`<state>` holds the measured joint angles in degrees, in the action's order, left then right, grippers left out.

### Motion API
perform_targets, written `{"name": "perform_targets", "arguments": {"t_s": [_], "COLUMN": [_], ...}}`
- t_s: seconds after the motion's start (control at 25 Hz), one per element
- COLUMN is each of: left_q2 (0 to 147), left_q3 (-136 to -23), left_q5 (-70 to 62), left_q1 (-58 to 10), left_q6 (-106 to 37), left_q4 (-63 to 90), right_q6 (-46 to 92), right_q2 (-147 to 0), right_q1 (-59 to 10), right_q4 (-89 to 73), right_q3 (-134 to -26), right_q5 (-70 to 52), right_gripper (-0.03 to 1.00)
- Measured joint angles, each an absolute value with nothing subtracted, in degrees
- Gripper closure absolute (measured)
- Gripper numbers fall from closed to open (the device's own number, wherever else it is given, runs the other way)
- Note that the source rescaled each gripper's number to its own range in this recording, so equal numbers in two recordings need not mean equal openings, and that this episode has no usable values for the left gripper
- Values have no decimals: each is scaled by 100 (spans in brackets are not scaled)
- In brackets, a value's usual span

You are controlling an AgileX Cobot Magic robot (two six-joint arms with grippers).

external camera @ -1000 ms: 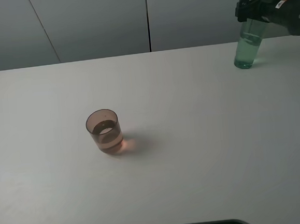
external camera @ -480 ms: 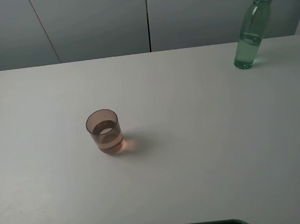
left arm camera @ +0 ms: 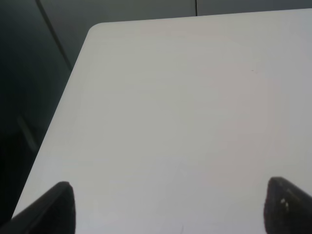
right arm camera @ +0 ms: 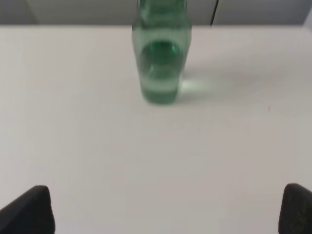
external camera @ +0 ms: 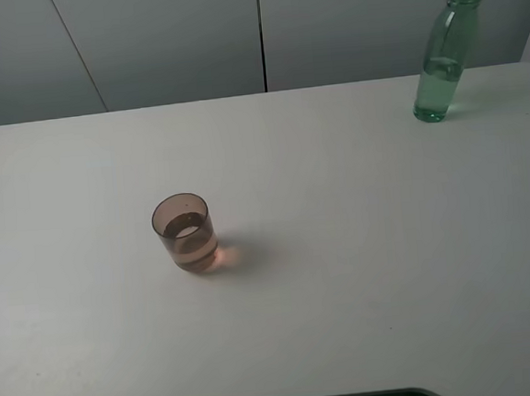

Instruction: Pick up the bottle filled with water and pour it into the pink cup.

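My right gripper (right arm camera: 165, 207), fingers spread wide and empty, has backed off the bottle (external camera: 445, 54), now standing free at upper right of the table (external camera: 361, 245), while the cup (external camera: 185, 233) at centre-left holds liquid, so pouring looks done; left gripper (left arm camera: 168, 204) wide too.

High camera overlooking table (external camera: 361, 245), right wrist near bottle (right arm camera: 161, 58) (shared), left wrist at table corner

The cup (external camera: 184, 232) stands upright on the table (external camera: 361, 245), left of centre. The bottle (external camera: 445, 53) stands upright at the table's far right corner, well apart from the cup, close before the wall (external camera: 170, 40) behind the table.
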<state>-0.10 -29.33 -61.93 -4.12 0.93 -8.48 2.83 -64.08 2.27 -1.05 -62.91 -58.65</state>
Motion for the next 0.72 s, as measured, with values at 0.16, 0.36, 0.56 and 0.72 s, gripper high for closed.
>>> {"name": "perform_targets", "arguments": {"t_s": [0.16,0.36,0.56,0.72], "left_q2": [-10,-10,-10,-10], "left_q3": [-2933,-2933,-2933,-2933], "left_q5": [-6193,-6193,-6193,-6193], "left_q1": [-412,-412,-412,-412], "left_q6": [93,93,93,93], "left_q4": [-848,-848,-848,-848], "right_q6": [261,261,197,159], "right_q2": [-5660,-4648,-3580,-2833], "right_q1": [227,227,227,227], "right_q4": [-105,-105,-105,-105], "right_q3": [-6291,-6291,-6294,-6294], "right_q5": [-6874,-6968,-6981,-6988], "right_gripper": [-3,-3,-3,-3]}}
